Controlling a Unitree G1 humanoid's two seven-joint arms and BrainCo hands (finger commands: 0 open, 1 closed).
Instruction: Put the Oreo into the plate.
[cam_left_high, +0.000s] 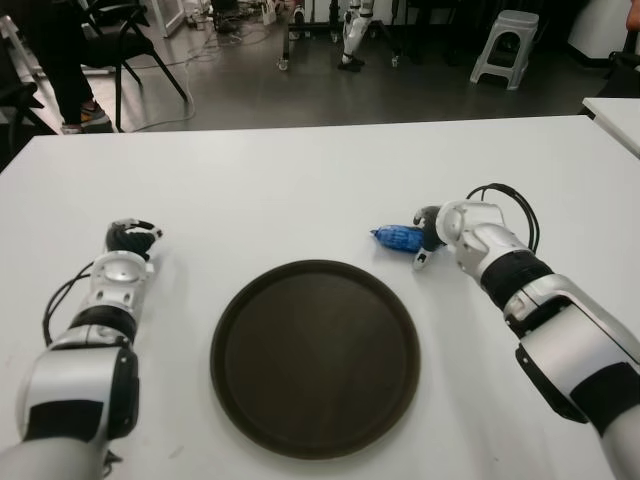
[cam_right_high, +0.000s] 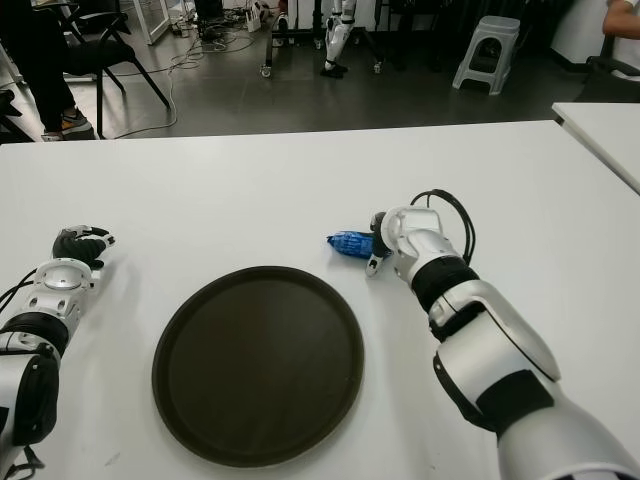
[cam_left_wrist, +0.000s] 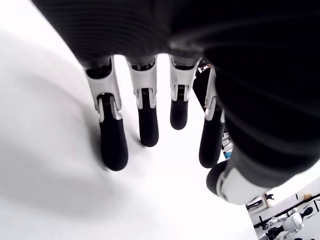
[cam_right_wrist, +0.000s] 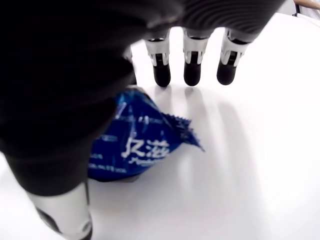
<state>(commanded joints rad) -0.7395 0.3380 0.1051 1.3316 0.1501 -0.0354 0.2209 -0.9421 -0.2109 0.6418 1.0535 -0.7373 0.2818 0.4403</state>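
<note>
1. Left hand (cam_left_high: 133, 238) shows left of the plate (cam_left_high: 240, 300), fingers (cam_left_wrist: 113, 142) loosely extended, holding nothing.
2. Oreo (cam_left_high: 398, 237), a crinkled blue packet with white lettering, lies on the table (cam_left_high: 300, 180) beyond the plate's right rim.
3. Right hand (cam_left_high: 450, 232) is at the packet; fingers (cam_right_wrist: 194, 72) extended just past it, not gripping.

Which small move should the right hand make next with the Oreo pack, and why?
Probably curl the right hand shut around the blue Oreo pack. The pack lies on the white table under the palm, the fingers are extended past it, and it is not yet on the dark plate. The left hand is idle, left of the plate.
</note>
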